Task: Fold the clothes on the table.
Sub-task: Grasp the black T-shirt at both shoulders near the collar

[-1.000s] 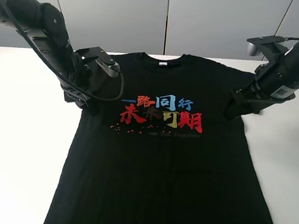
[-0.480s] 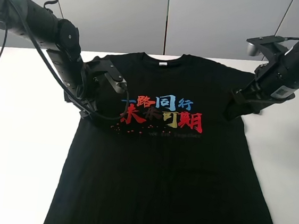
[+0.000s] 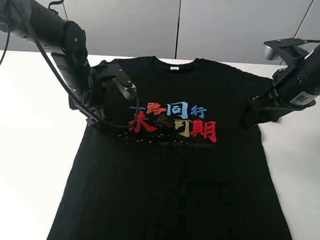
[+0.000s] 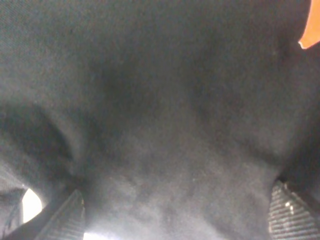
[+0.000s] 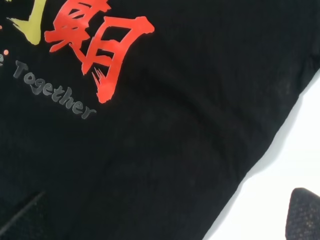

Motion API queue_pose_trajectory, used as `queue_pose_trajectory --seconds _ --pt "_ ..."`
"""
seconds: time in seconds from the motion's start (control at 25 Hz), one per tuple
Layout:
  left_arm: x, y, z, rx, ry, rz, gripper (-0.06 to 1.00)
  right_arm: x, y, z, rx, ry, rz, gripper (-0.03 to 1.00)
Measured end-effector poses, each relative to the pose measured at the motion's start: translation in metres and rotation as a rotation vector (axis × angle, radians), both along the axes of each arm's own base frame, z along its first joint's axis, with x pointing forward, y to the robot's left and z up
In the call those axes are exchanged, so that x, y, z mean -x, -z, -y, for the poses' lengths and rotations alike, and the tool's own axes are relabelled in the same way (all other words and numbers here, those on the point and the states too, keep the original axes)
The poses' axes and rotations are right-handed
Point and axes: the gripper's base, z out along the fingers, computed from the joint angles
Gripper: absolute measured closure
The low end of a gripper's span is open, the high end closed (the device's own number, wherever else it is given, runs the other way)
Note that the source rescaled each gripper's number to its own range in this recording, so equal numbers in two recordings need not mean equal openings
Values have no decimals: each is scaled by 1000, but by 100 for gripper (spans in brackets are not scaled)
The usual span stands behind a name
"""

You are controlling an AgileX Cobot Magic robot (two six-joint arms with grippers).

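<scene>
A black T-shirt (image 3: 182,179) with a coloured character print (image 3: 174,121) lies flat, front up, on the white table (image 3: 19,151). My left gripper (image 3: 100,114) is down on the shirt's left sleeve area, beside the print. In the left wrist view black cloth (image 4: 165,125) fills the frame and bunches between the spread fingers (image 4: 70,220). My right gripper (image 3: 251,117) hovers above the shirt's right side edge below the sleeve. In the right wrist view its jaws are wide apart (image 5: 165,220), one finger (image 5: 305,215) over bare table, the other over the shirt (image 5: 175,125).
Grey wall panels (image 3: 176,18) stand behind the table. Bare white tabletop (image 5: 260,200) shows on both sides of the shirt. The shirt's hem runs off the lower edge of the exterior high view.
The left arm has lowered a little over the shirt's left sleeve area. The right arm has not moved.
</scene>
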Motion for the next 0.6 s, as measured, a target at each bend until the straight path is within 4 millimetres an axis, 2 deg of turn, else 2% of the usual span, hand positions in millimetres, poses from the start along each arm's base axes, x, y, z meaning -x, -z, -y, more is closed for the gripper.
queue_pose_trajectory --seconds 0.08,0.16,0.28,0.36,0.44,0.6 --pt "-1 1 0 0 4 9 11 0 0 0 0 0 0 -3" --pt "-3 2 1 2 3 13 32 0 0 0 -3 2 -1 -3" --pt "-4 7 2 -1 -6 4 70 0 0 0 -6 4 -1 -3" --pt "-4 7 2 0 -19 3 88 1 0 -1 -9 5 -7 -3" --pt "-5 8 2 -1 -25 -1 93 1 0 -1 -12 8 -9 -3" --pt "-5 8 3 1 -43 -4 94 1 0 -1 -17 9 -10 -3"
